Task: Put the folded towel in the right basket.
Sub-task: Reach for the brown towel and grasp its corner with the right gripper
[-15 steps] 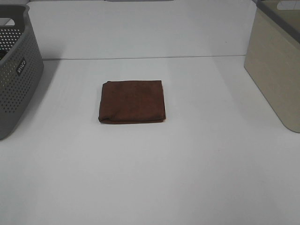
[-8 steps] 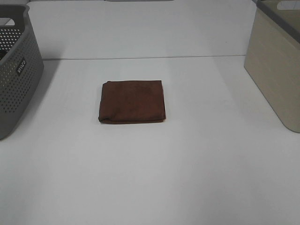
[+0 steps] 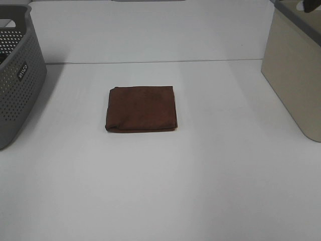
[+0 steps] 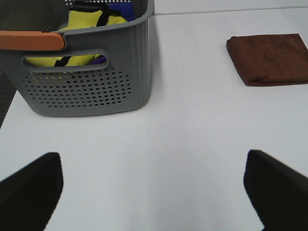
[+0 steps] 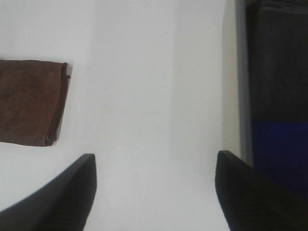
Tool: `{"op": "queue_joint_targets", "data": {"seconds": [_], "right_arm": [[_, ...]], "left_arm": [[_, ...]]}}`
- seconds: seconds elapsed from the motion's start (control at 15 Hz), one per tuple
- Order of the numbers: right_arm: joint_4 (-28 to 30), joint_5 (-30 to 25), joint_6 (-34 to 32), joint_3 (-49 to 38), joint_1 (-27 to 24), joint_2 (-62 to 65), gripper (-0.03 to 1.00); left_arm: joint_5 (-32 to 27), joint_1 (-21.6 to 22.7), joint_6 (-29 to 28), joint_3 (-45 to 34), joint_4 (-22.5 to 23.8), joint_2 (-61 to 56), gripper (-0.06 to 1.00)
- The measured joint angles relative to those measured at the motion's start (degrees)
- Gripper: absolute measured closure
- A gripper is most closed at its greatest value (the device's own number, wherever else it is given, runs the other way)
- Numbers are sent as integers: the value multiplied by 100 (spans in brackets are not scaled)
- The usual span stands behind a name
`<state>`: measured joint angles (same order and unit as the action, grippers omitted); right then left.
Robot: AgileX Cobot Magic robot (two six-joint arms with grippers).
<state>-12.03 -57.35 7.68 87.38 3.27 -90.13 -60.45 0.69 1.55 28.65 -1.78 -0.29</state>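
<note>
Towel [image 3: 141,108] flat on table [image 3: 200,175]; grey basket [image 4: 86,91] holds yellow cloth [image 4: 91,19]

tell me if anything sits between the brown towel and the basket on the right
Nothing visible does. The folded towel lies flat, and the table between it and the beige right basket shows nothing on it. Only the basket's own tall wall would need clearing.

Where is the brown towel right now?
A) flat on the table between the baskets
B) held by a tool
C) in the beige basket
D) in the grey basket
A: the folded towel lies on the white table, apart from the grey basket and the beige basket.
</note>
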Motion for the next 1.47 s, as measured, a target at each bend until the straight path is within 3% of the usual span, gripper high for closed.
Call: {"op": "queue_joint_targets", "data": {"seconds": [0.4, 0.6, 0.8, 0.87, 1.0, 1.47], "right_arm": [[-160, -372, -166, 1793, 1037, -1879, 30], [-900, -607, -172, 2326, 1089, -2676, 30], [-1455, -716, -126, 2406, 1089, -3254, 30], [-2045, -762, 178, 2406, 1089, -3673, 30], [-2521, -768, 447, 2412, 1089, -4085, 30], [-2893, -510, 768, 2504, 1089, -5174, 30]], "left_arm": [[0, 0, 0, 0, 0, 0, -2], [0, 0, 0, 0, 0, 0, -2], [0, 0, 0, 0, 0, 0, -2], [0, 0, 0, 0, 0, 0, -2], [0, 0, 0, 0, 0, 0, -2], [0, 0, 0, 0, 0, 0, -2]]}}
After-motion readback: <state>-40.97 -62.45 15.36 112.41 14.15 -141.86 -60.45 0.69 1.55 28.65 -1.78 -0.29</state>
